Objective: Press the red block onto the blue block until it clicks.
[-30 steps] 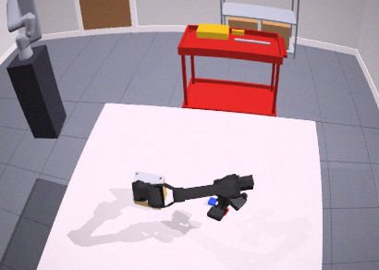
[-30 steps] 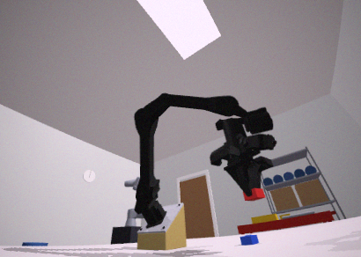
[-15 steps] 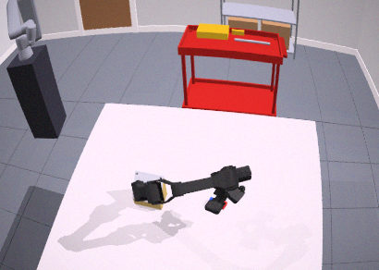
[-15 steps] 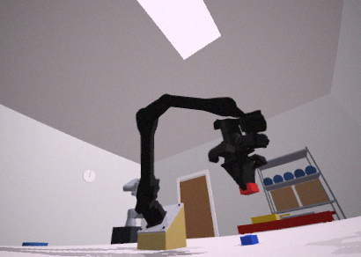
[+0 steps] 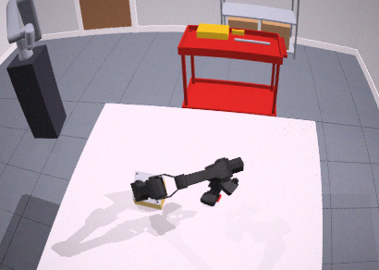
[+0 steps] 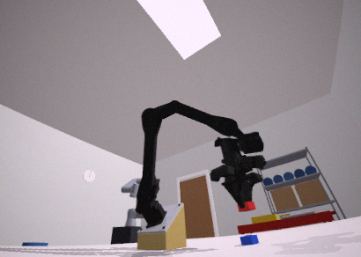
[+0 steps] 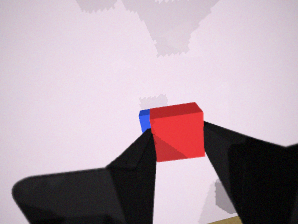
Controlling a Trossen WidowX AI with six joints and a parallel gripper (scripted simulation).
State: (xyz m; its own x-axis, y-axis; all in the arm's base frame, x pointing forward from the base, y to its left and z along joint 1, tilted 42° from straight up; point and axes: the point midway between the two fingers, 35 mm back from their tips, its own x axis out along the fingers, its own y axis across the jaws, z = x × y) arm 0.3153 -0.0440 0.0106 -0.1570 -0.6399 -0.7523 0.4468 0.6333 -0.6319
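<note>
Nearest in my wrist view, the black parallel-jaw gripper (image 7: 175,130) (image 6: 243,202) points down with its two dark fingers pinching the small bright-red block (image 7: 179,135) (image 6: 246,206) (image 5: 219,198) by opposite sides. I have that block up in the air, clear of the table. Below it, the small blue block (image 7: 145,121) (image 6: 249,239) sits on the smooth white tabletop (image 5: 259,142) (image 6: 304,235) (image 7: 65,75); from the wrist the red one partly covers it, and from above I can't make it out. The two blocks are apart.

Further back, the black jointed arm (image 5: 199,176) (image 6: 151,150) arches over from its wedge-shaped base with yellowish sides (image 5: 163,203) (image 6: 176,232). Beyond the table I see a red two-tier metal cart (image 5: 185,50) (image 6: 286,223) carrying a yellow box (image 5: 213,31) (image 6: 265,218), and behind that a grey metal shelf rack (image 5: 259,12) (image 6: 287,159).
</note>
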